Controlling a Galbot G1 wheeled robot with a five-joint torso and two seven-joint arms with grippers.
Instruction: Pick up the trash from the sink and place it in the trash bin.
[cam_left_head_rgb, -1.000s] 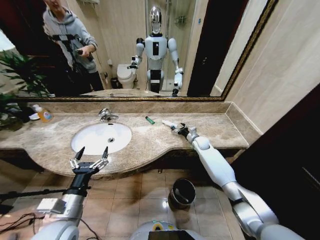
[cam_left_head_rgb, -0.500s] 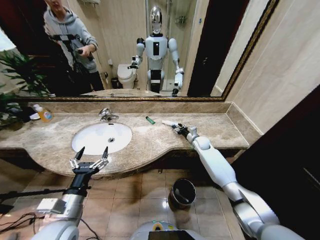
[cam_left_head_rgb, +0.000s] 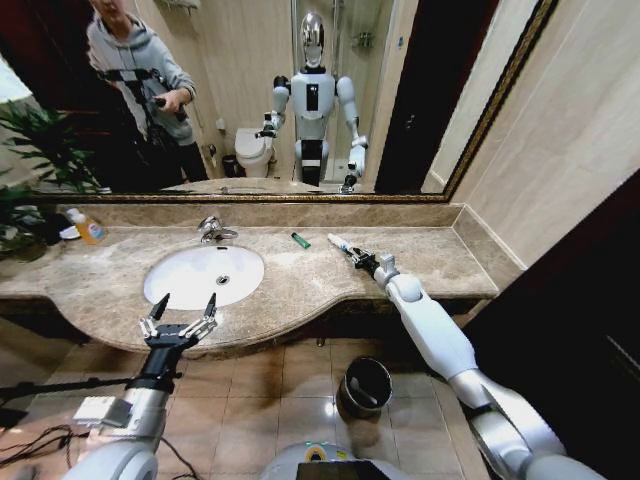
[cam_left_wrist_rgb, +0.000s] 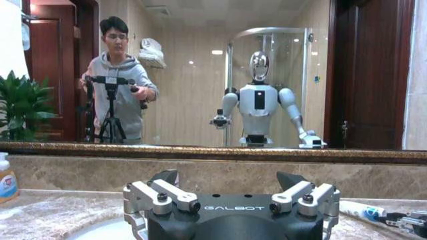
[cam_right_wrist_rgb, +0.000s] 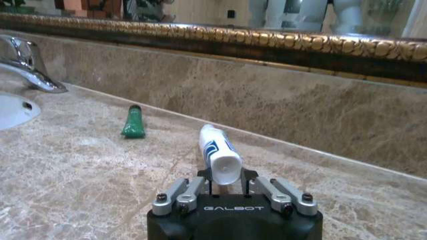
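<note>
White-and-blue tube (cam_right_wrist_rgb: 219, 155) gripped at centre frame; tiny green tube (cam_right_wrist_rgb: 133, 124) lying left on marble; bin (cam_left_head_rgb: 364, 385) low centre.

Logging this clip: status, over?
Right gripper shut on white-and-blue tube over the counter. Left gripper open by the sink. Green tube on counter; trash bin unobstructed.

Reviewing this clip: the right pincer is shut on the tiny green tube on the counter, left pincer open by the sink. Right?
Not quite. The right pincer is shut on the white-and-blue tube, as the right wrist view shows; the green tube lies untouched on the counter. The left pincer is open by the sink.
</note>
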